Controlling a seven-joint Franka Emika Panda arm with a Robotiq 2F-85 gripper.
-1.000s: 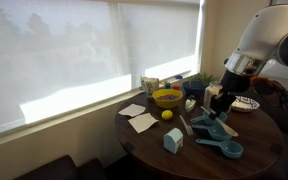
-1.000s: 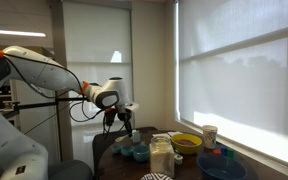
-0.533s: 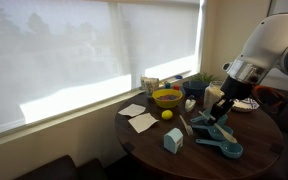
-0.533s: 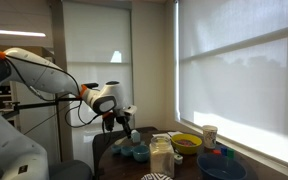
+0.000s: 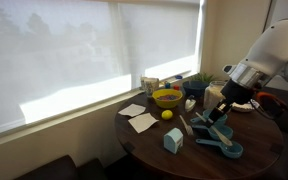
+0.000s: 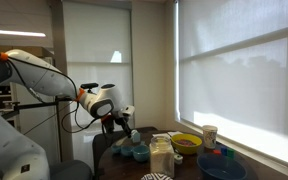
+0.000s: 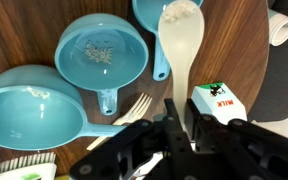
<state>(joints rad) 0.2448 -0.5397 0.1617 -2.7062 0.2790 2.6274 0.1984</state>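
Right at the gripper (image 7: pixel 181 122), we pinch narrow on the handle of the pale spoon (image 7: pixel 183 40), so its bowl points away from us. Just beside one finger stands a small milk carton (image 7: pixel 218 101); on the other side lies a fork (image 7: pixel 132 106). Beyond, blue measuring cups (image 7: pixel 104 55) rest mouths up on the wooden table (image 7: pixel 24 30), handles toward us.

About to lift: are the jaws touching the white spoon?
Touching. In the wrist view the gripper has its jaws closed on the handle of the white spoon, with no gap on either side.
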